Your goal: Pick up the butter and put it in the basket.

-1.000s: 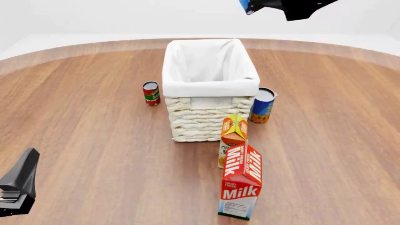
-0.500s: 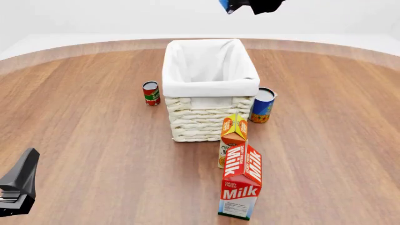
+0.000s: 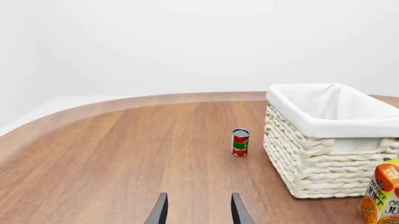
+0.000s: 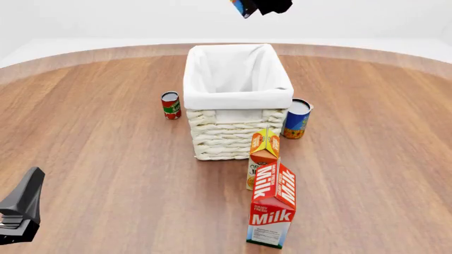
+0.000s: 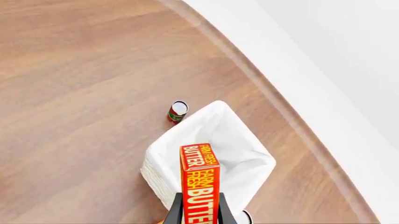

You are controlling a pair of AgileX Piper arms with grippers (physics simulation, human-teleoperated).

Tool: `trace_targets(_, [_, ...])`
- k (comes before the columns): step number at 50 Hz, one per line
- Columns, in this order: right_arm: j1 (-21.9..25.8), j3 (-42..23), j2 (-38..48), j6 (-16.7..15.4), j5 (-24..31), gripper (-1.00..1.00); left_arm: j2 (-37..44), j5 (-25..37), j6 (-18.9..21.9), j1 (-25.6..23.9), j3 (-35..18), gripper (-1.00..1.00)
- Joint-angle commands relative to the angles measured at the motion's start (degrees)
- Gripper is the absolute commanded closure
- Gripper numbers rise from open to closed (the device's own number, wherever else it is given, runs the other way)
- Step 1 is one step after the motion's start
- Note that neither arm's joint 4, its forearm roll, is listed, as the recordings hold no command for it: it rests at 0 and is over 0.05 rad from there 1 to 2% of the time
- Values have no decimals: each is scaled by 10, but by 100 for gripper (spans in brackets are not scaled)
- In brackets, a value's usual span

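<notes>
One basket (image 4: pixel 237 100) stands on the bench (image 4: pixel 99 148), open side up, its white liner folded over the rim. One butter (image 5: pixel 198 186) box is clamped edge-on between the two fingers of the right claw (image 5: pixel 194 213); the right wrist view shows it held in the air above the basket, with the liner visible beneath it. In the front view the right claw (image 4: pixel 263 5) and a blue edge of the butter (image 4: pixel 243 7) appear at the top border, high over the far end of the basket and clear of it. Two cans are present: one red can (image 4: pixel 170 105) near the basket's left wall, not touching it, and one blue can (image 4: pixel 297 119) just beside the basket's right front corner. Two cartons are present: one juice carton (image 4: pixel 263 156) upright in front of the basket, close to its front wall, and one milk carton (image 4: pixel 272 212) upright, nearer the camera, overlapping the juice carton in view. The left claw (image 3: pixel 198 212) is low at the near left of the bench, well apart from all items, its two fingers spread with nothing between them.
</notes>
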Motion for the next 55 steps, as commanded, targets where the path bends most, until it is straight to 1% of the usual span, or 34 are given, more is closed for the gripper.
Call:
trace_targets(1, [-1, -17, 20, 10, -1, 100, 0, 0, 0, 0, 0, -100])
trace_targets(17, [-3, -22, 44, 13, 9, 100, 0, 0, 0, 0, 0, -100])
trace_targets(30, [-9, -62, 72, 11, 29, 100, 0, 0, 0, 0, 0, -100])
trace_targets(36, [-12, -73, 85, 7, 33, 100, 0, 0, 0, 0, 0, -100])
trace_targets(43, [-18, -100, 108, 2, 47, 100, 0, 0, 0, 0, 0, -100])
trace_targets(55, [-29, -125, 144, -3, 53, 100, 0, 0, 0, 0, 0, -100])
